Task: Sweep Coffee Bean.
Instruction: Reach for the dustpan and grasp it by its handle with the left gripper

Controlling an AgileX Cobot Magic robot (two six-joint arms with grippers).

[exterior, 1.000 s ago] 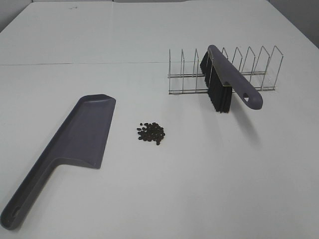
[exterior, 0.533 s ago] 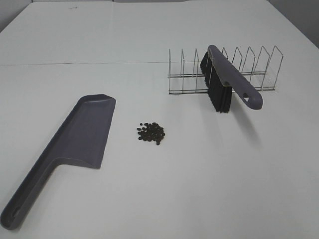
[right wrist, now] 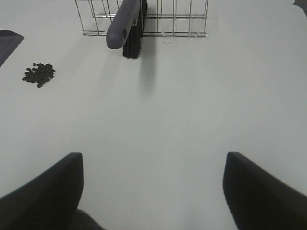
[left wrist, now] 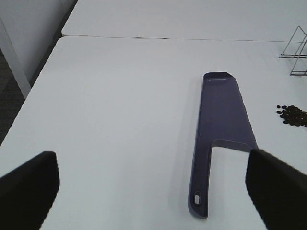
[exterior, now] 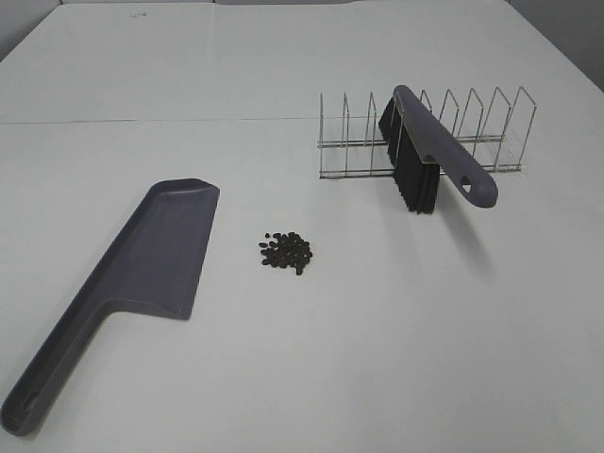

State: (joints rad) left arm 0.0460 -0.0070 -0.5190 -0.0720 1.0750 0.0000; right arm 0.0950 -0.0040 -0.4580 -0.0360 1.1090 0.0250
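The coffee beans (exterior: 286, 251) lie in a small loose cluster on the white table (exterior: 396, 311), mid-table. They also show in the left wrist view (left wrist: 292, 115) and the right wrist view (right wrist: 39, 74). A grey dustpan (exterior: 142, 264) lies flat to their left, handle toward the front; it also shows in the left wrist view (left wrist: 221, 112). A grey brush (exterior: 429, 156) with black bristles leans in a wire rack (exterior: 472, 132), also in the right wrist view (right wrist: 125, 21). My left gripper (left wrist: 151, 158) is open and empty, short of the dustpan handle. My right gripper (right wrist: 152, 160) is open and empty, well short of the brush. Neither gripper shows in the exterior view.
The wire rack (right wrist: 177, 19) stands at the back right with several upright dividers. A seam (exterior: 142, 121) runs across the table behind the dustpan. The table's left edge (left wrist: 29, 91) drops off to a dark floor.
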